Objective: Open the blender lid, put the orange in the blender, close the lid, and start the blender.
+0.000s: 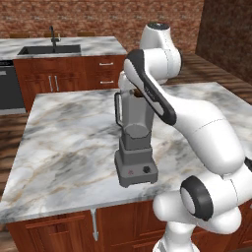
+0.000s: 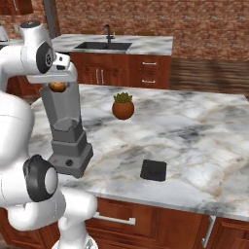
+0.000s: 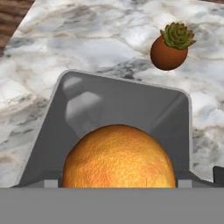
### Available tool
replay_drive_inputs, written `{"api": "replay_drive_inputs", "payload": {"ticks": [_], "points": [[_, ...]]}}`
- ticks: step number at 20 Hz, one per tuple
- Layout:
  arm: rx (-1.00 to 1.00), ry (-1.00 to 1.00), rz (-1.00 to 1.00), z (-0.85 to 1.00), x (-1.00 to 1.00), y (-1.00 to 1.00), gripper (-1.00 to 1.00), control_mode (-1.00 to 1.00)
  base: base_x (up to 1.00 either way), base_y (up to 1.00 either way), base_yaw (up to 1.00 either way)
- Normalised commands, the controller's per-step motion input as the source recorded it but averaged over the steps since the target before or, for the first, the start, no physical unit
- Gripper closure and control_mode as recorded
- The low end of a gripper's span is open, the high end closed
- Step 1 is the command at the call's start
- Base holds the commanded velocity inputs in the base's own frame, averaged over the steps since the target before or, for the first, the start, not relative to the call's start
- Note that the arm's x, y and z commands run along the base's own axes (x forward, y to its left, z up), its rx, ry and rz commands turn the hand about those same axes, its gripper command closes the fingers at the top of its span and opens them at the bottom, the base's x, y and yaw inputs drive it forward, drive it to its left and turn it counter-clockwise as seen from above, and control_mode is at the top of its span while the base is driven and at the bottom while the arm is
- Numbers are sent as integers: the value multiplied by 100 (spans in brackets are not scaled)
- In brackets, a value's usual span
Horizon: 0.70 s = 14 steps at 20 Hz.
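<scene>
On the marble tabletop (image 1: pixel 64 147), what stands beside the arm? (Student)

The blender (image 1: pixel 135 142), upright near the front edge: a tapered grey jar with a side handle on a boxy dark base that carries a black knob and a small red mark. Its jar top is uncovered. (Tutor)

Where is the blender lid (image 2: pixel 153 170)? (Student)

Lying flat on the tabletop, well apart from the blender, towards the front edge in the right base view. It is a dark squarish cap with rounded corners. (Tutor)

And the orange (image 3: pixel 119 156)? (Student)

At the jar's open mouth, directly under the hand. In the right base view it shows just below the white wrist, level with the jar rim. The hand view looks past it into the grey interior of the jar, whose rim frames the fruit on three sides. (Tutor)

What is the condition of the pincer (image 2: pixel 57 80)? (Student)

It is grasping the orange, which hangs at the jar mouth without support from below. In the hand view the gripper itself hides the lower part of the fruit. (Tutor)

What else is on the tabletop? (Student)

A small potted plant (image 2: pixel 123 106), a green rosette in a round brown pot, beyond the blender. A counter with a sink (image 2: pixel 102 46) stands against the brick wall behind. (Tutor)
</scene>
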Motion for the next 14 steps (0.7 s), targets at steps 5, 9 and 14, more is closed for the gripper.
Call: {"api": "replay_drive_inputs", "payload": {"ticks": [5, 9, 14], "points": [[1, 2, -4, -33, 16, 0, 100, -100, 0, 0, 0], [0, 2, -5, -62, -4, 0, 100, -100, 0, 0, 0], [0, 0, -6, -48, -10, 0, -100, -100, 0, 0, 0]]}}
